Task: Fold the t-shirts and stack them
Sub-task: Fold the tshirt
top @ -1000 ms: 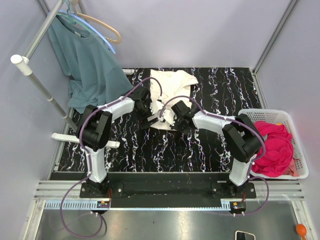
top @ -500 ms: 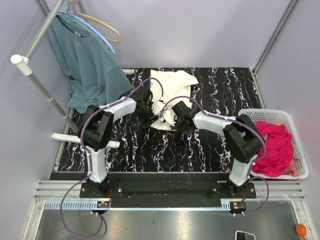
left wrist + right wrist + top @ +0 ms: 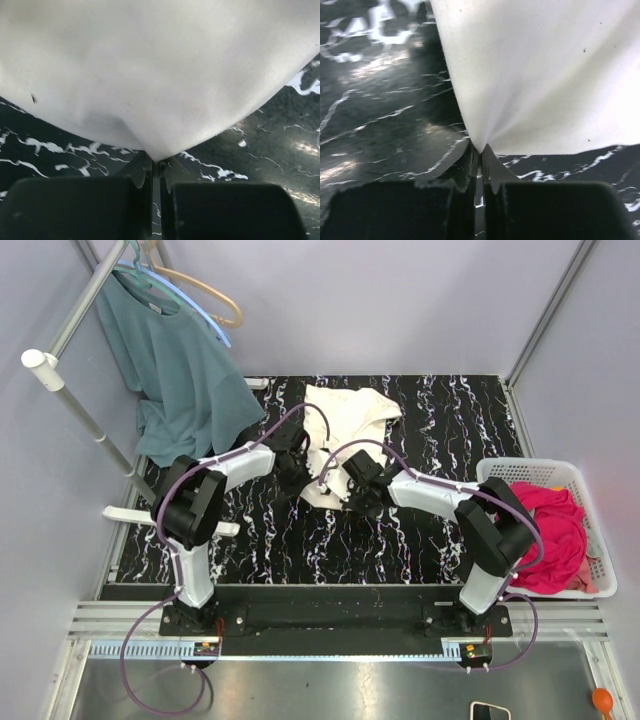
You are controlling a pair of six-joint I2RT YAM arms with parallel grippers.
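The cream t-shirt (image 3: pixel 345 412) lies crumpled on the black marbled table (image 3: pixel 420 530), near its far middle. My left gripper (image 3: pixel 294 462) is at the shirt's left edge and my right gripper (image 3: pixel 350 483) at its near edge. In the left wrist view the left gripper (image 3: pixel 156 159) is shut, pinching a fold of the cream t-shirt (image 3: pixel 160 70). The right wrist view shows the right gripper (image 3: pixel 481 149) shut on a corner of the cream t-shirt (image 3: pixel 545 75). A magenta-pink t-shirt (image 3: pixel 548 535) lies bunched in the basket at the right.
A white basket (image 3: pixel 530 462) stands at the table's right edge. A teal shirt (image 3: pixel 175 370) hangs from hangers on a rack pole (image 3: pixel 85 410) at the back left. Grey walls close the table in at the back and sides.
My left gripper has shut on the cream shirt's edge. The right gripper has tightened on its corner. The shirt's near part has been drawn slightly toward the arms.
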